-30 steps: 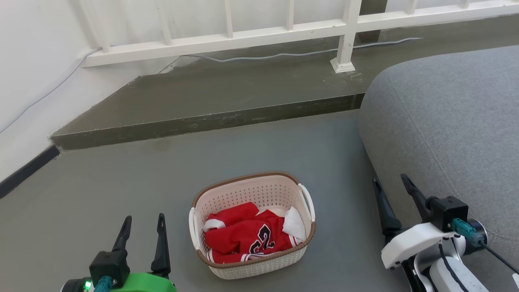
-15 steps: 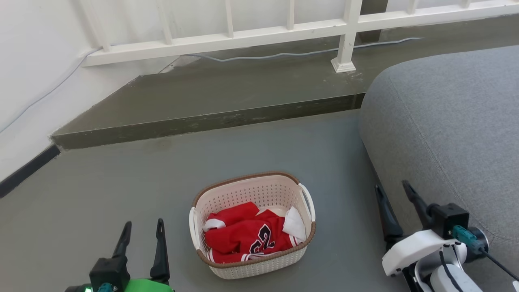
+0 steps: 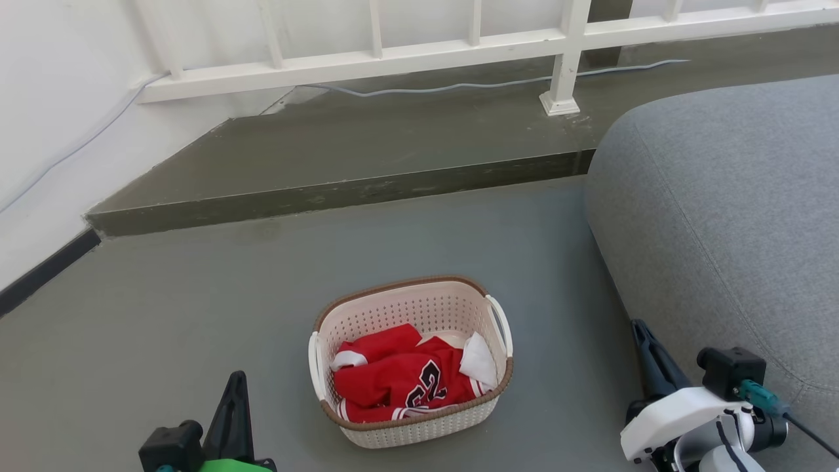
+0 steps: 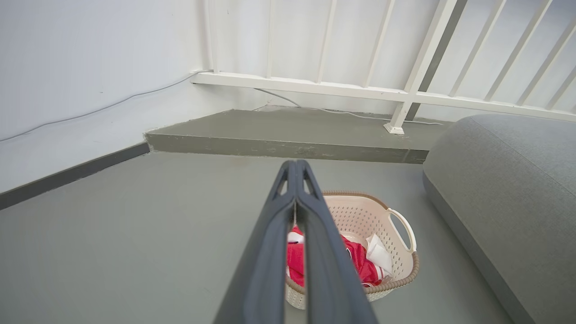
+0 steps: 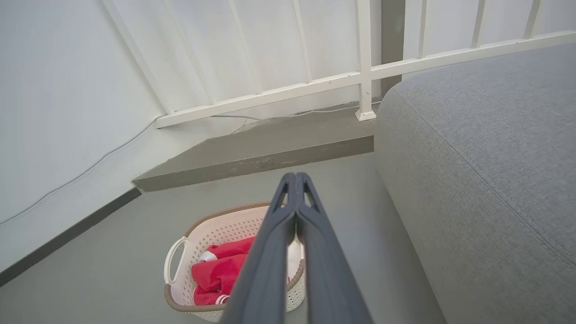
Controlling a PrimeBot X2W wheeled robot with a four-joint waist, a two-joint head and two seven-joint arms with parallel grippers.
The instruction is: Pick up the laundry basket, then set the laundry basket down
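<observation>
Open a second ago, the left tool (image 3: 236, 390) and right tool (image 3: 645, 351) are now pinched shut on nothing, drawn lower either side of the laundry basket (image 3: 406, 308), which rests on the floor (image 3: 196, 314) with neither holding it.

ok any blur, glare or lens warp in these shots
Head view: soft even light, no glare, laundry basket sharp. Left wrist view: railing bars splay out from lens warp, left gripper looms large. Right wrist view: bars lean likewise, right gripper large.
</observation>
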